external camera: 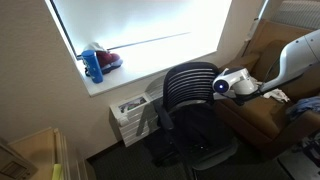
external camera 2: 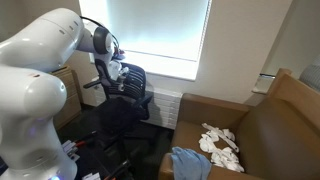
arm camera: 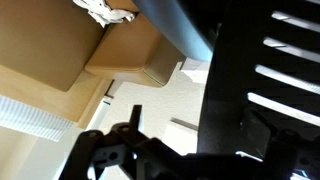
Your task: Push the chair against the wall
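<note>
The black swivel chair [external camera: 190, 105] stands below the window with its slatted back toward the window; it also shows in an exterior view [external camera 2: 128, 98]. The beige wall [external camera: 70, 110] with the bright window and white sill [external camera: 150, 68] lies just behind it. My gripper [external camera: 222, 86] is at the side edge of the chair's back, touching or nearly touching it, as an exterior view also shows [external camera 2: 118, 70]. In the wrist view the dark slatted back [arm camera: 255, 90] fills the right side. One finger [arm camera: 135, 118] shows; the other is lost against the chair.
A blue bottle [external camera: 94, 66] and a red object [external camera: 108, 60] sit on the sill. A white box [external camera: 131, 115] stands against the wall beside the chair. The brown armchair [external camera 2: 260, 125] holds white cloths [external camera 2: 220, 140] and a blue cloth [external camera 2: 188, 162].
</note>
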Action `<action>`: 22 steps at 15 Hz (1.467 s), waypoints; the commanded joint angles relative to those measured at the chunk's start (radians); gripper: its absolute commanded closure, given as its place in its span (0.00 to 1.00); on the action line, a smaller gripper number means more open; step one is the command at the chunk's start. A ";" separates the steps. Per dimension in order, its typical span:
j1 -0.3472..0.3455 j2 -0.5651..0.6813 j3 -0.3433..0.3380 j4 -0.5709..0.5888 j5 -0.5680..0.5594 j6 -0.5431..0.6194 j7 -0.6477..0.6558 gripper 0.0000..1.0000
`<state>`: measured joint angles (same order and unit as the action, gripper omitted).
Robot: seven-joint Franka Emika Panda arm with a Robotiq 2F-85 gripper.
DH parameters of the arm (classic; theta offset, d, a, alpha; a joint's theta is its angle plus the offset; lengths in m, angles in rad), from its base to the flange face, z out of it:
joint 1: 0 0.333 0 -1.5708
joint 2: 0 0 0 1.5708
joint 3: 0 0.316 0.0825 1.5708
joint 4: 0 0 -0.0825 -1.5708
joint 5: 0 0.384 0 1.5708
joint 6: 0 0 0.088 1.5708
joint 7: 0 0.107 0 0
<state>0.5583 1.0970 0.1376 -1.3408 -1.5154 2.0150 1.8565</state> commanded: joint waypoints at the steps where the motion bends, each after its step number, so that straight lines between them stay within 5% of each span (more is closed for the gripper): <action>1: -0.025 -0.044 -0.057 0.005 -0.030 -0.064 0.042 0.00; 7: -0.026 -0.022 -0.116 0.110 -0.059 -0.307 0.103 0.00; 12: -0.053 -0.033 -0.080 0.095 -0.056 -0.306 0.076 0.00; 22: -0.124 -0.206 0.052 -0.044 0.029 0.066 -0.179 0.00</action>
<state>0.4873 0.9712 0.1431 -1.2919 -1.5121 1.9627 1.7337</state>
